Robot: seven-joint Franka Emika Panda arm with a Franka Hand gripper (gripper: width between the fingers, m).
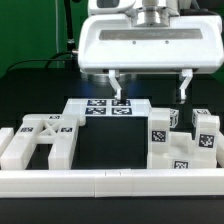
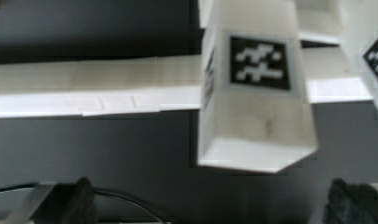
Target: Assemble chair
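Observation:
The chair lies in loose white tagged parts. A flat frame (image 1: 36, 140) rests at the exterior view's left. A blocky seat piece (image 1: 186, 150) with small cubes (image 1: 206, 122) behind it stands at the right, and a small tagged post (image 1: 163, 124) rises beside it. My gripper (image 1: 150, 88) hangs above the middle of the table, fingers (image 1: 117, 84) spread wide and open. In the wrist view a tall white block with a tag (image 2: 257, 95) stands just beyond my gripper (image 2: 212, 205), apart from both fingertips (image 2: 70, 200). Nothing sits between them.
The marker board (image 1: 110, 107) lies flat under and behind the gripper. A long low white border rail (image 1: 110, 183) runs along the front edge, and in the wrist view a white rail (image 2: 97, 88) shows behind the block. Another tagged part (image 2: 376, 60) peeks in at that view's edge.

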